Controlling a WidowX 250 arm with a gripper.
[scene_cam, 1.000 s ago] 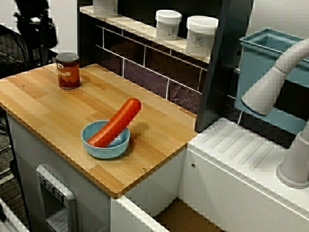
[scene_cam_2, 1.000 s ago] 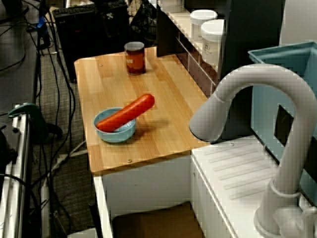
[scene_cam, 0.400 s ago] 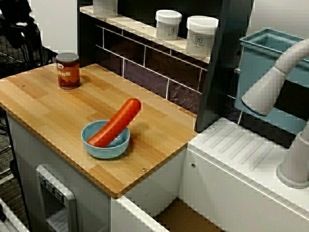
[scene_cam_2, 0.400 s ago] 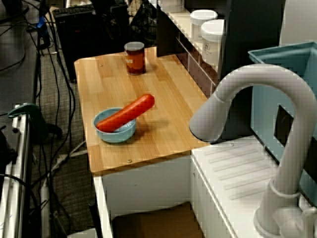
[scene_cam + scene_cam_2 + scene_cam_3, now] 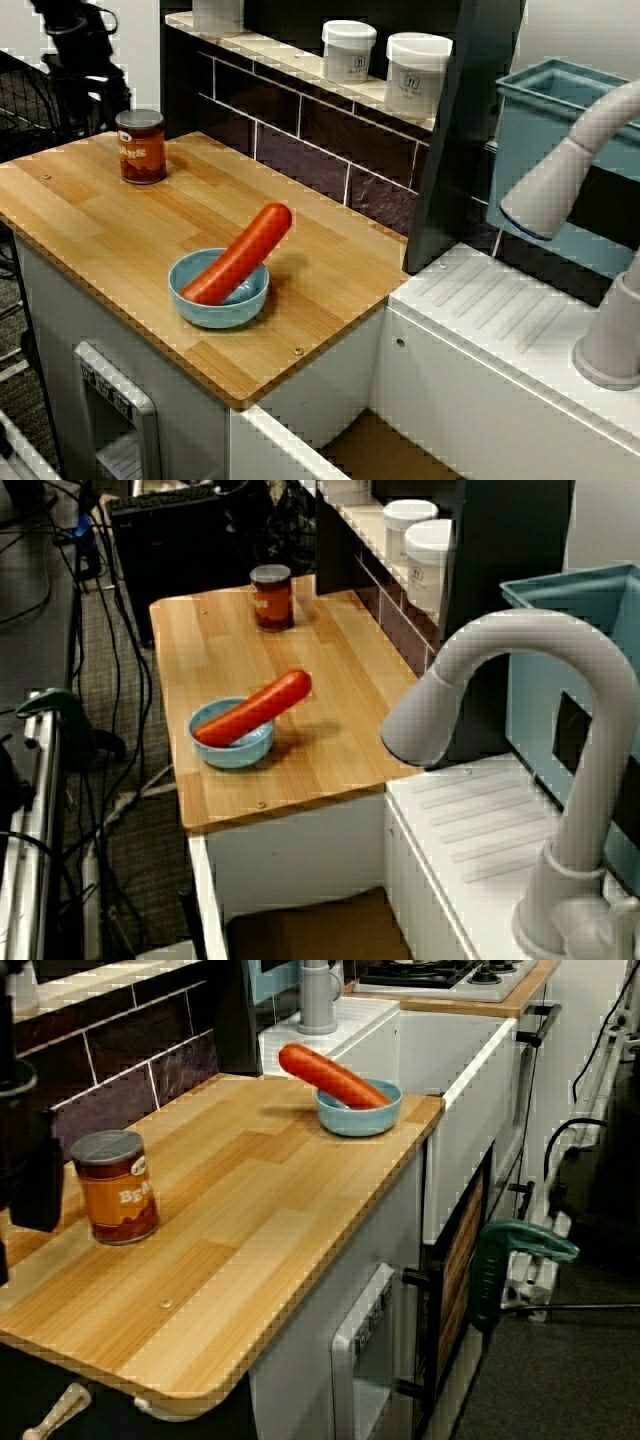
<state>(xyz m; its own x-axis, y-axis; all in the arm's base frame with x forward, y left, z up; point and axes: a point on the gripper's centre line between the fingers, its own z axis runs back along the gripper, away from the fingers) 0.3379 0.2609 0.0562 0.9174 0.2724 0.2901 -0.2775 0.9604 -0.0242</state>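
An orange can stands on the counter, well apart from the blue bowl.

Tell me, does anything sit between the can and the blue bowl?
No. Between the can and the bowl there is only bare wooden countertop, as the view from above shows plainly.

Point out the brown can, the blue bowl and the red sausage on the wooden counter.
brown can (image 5: 117, 1192): view along the counter, on its orange label.
blue bowl (image 5: 222, 312): view facing the tiled wall, on its outer front wall.
red sausage (image 5: 246, 248): view facing the tiled wall, at mid-length.
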